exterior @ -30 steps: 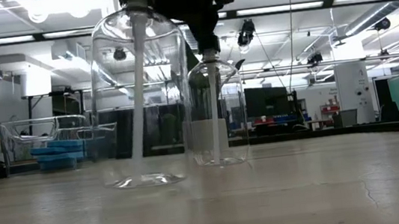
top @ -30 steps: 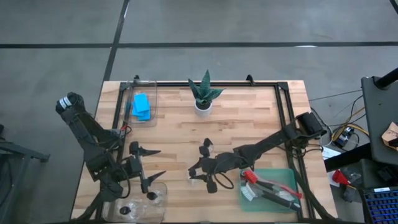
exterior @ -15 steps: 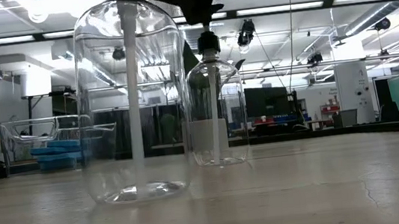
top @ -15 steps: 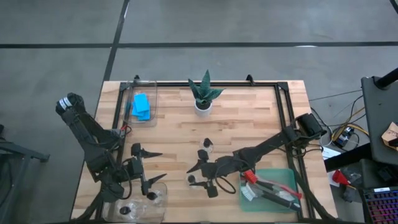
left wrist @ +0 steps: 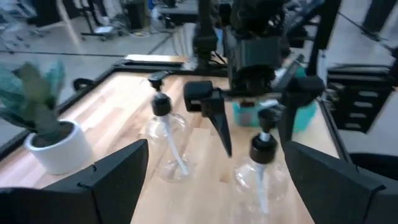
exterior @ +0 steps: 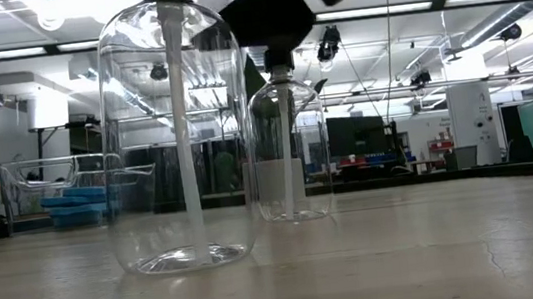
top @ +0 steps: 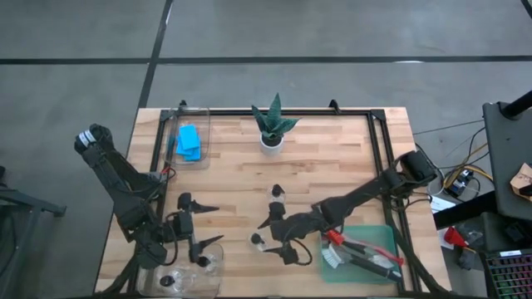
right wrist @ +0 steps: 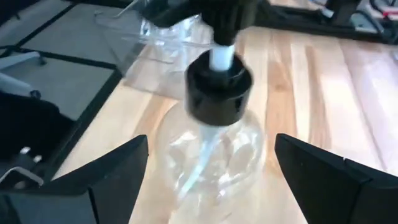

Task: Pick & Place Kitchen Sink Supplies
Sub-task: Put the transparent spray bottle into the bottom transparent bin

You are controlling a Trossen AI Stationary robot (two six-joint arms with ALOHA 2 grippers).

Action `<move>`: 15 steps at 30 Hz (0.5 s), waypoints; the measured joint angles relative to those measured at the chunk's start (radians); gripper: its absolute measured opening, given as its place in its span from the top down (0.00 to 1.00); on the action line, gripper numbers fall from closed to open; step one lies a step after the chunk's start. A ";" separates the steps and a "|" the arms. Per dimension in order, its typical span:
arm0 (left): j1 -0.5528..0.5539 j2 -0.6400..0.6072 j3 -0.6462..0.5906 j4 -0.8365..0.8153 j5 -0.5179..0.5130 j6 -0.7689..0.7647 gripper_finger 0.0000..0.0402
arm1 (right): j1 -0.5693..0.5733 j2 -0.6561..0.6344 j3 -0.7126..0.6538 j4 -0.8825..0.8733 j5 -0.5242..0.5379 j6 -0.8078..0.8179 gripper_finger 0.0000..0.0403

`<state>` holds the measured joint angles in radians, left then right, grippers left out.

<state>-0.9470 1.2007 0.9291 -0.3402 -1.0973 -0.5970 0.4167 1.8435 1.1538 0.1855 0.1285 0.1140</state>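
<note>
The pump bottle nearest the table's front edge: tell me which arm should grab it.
Right. The right claw is open and already straddles the near pump bottle, its fingers on either side. The left claw is also open but sits apart, over the clear bin at the front-left corner.

Two clear black-capped bottles (top: 274, 196) (top: 259, 242) are seen upright mid-frame; blue sponges (top: 189, 142) are stacked upper left.

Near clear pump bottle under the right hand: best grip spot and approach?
Grip the black cap at the neck of the near bottle, coming from above. The bottle stands upright, its clear body is wide and rounded, and the right hand already straddles it with open fingers.
</note>
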 joint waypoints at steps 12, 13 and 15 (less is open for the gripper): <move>0.125 0.093 -0.002 0.220 0.298 0.164 0.08 | 0.058 -0.058 0.000 -0.163 0.002 0.077 0.18; 0.144 0.102 -0.002 0.230 0.320 0.173 0.08 | 0.062 -0.059 0.001 -0.176 0.002 0.088 0.18; 0.180 0.122 -0.002 0.233 0.356 0.178 0.08 | 0.068 -0.059 0.000 -0.201 0.002 0.101 0.19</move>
<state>-0.7675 1.3228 0.9272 -0.1077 -0.7415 -0.4191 0.4843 1.7840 1.1534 -0.0155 0.1303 0.2154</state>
